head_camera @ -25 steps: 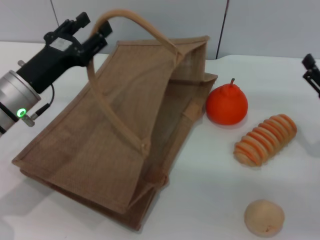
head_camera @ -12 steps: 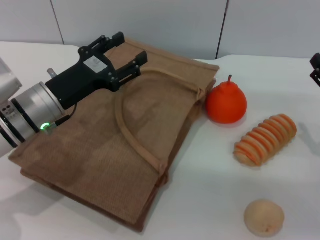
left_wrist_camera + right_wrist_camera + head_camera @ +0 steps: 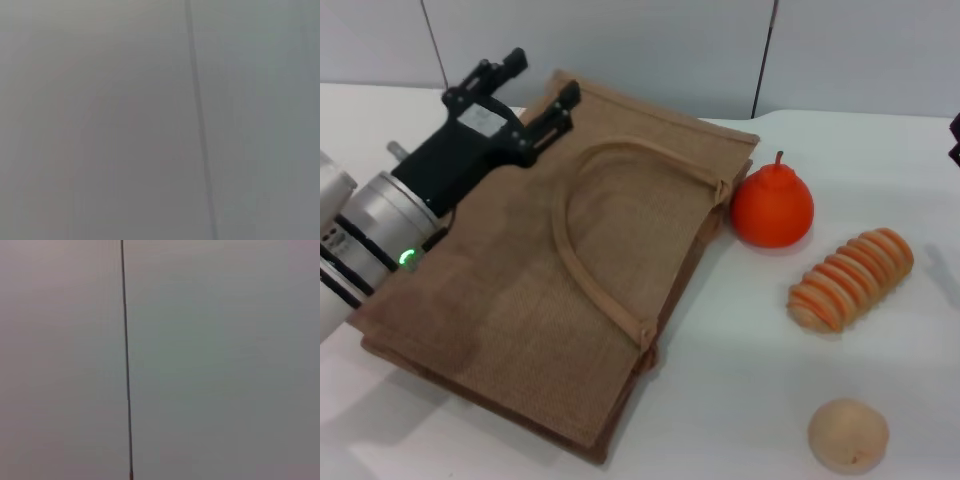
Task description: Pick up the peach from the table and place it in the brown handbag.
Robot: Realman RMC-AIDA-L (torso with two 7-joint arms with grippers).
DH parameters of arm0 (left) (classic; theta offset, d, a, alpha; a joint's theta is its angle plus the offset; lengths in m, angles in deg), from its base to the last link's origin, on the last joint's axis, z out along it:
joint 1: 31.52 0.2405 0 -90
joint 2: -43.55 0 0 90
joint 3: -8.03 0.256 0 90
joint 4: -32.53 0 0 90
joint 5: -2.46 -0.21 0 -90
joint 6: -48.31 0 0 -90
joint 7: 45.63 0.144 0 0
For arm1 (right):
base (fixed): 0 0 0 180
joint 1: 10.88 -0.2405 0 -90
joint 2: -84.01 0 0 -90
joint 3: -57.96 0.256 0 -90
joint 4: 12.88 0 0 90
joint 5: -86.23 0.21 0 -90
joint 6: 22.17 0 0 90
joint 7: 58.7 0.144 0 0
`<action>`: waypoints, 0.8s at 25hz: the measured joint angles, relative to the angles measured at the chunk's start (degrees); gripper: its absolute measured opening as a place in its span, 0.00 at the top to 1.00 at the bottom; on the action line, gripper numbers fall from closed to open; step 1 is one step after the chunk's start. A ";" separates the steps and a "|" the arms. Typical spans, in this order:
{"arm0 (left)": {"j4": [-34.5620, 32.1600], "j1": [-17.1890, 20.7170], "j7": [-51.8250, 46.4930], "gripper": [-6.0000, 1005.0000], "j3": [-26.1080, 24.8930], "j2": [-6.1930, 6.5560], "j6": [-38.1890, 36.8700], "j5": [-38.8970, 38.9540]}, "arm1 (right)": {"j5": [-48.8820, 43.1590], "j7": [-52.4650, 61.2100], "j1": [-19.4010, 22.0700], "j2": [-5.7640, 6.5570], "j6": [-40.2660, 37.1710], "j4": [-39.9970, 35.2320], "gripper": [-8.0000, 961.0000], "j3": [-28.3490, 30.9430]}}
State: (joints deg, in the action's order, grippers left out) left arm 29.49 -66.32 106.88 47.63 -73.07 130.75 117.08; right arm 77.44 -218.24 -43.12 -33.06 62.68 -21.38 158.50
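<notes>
A pale pink peach shows on the plain white bench (image 3: 740,400), to the right of the big flat tan-brown burlap handbag (image 3: 550,290). The bag looks floppy and light; its looped handle (image 3: 582,268) is the obvious grab point. The left pincer (image 3: 535,92) hovers spread and empty over the bag's far edge. The right pincer barely shows, so I can't tell its state. No readable labels.

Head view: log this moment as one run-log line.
left gripper: open, empty, above brown handbag | handbag: flat on table | peach: visible | right gripper: at frame edge
</notes>
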 joint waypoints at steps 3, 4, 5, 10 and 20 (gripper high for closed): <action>1.86 0.22 1.67 0.24 0.01 -0.15 -0.09 5.93 | 0.00 0.00 0.02 0.00 -0.02 -0.02 0.08 0.03; 2.99 0.26 2.07 0.24 0.01 -0.16 -0.10 8.76 | 0.00 0.00 0.02 0.00 -0.04 -0.05 0.08 0.03; 3.81 0.27 2.40 0.24 0.02 -0.16 -0.08 10.95 | 0.00 0.00 0.03 0.00 -0.07 -0.16 0.08 0.04; 6.68 0.48 3.92 0.24 0.03 -0.17 0.39 19.47 | 0.00 0.00 -0.04 0.00 -0.12 -1.07 0.08 1.84; 8.00 0.93 3.53 0.24 0.03 -0.17 0.13 26.81 | 0.00 0.01 -0.38 0.00 -0.26 -3.04 0.08 7.10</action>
State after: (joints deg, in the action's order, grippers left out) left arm 37.48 -65.39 110.41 47.67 -73.24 130.87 143.90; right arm 77.44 -218.23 -43.50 -33.06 62.42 -24.42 165.60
